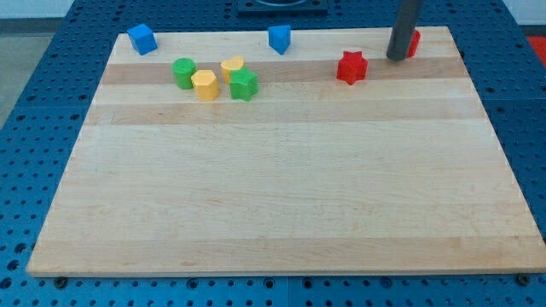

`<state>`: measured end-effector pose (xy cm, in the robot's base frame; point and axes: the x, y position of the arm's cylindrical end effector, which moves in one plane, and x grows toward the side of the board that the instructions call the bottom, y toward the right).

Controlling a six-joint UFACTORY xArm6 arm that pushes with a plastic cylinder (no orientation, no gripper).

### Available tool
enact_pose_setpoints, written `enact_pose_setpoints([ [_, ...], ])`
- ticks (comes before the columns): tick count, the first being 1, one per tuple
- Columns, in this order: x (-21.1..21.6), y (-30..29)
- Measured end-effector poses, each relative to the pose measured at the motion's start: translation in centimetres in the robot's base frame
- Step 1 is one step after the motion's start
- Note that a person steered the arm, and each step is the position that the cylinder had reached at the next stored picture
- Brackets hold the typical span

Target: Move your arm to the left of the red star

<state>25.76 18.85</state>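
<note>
The red star (351,66) lies on the wooden board (281,188) near the view's top right. My tip (397,57) rests on the board to the right of the red star, a short gap away. Just right of the rod, a second red block (414,42) is partly hidden behind it; its shape cannot be made out.
A blue block (142,38) sits at the top left and another blue block (279,38) at top centre. A green cylinder (183,72), a yellow hexagon (204,85), a yellow block (232,68) and a green star (244,84) cluster at the upper left.
</note>
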Motion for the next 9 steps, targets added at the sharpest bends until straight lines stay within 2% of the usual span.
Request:
enact_pose_setpoints([
  [1, -1.8, 0.0],
  [3, -2.3, -0.2],
  [5, 0.7, -0.9],
  [7, 1.5, -0.8],
  [8, 1.5, -2.6],
  [9, 3.1, -2.6],
])
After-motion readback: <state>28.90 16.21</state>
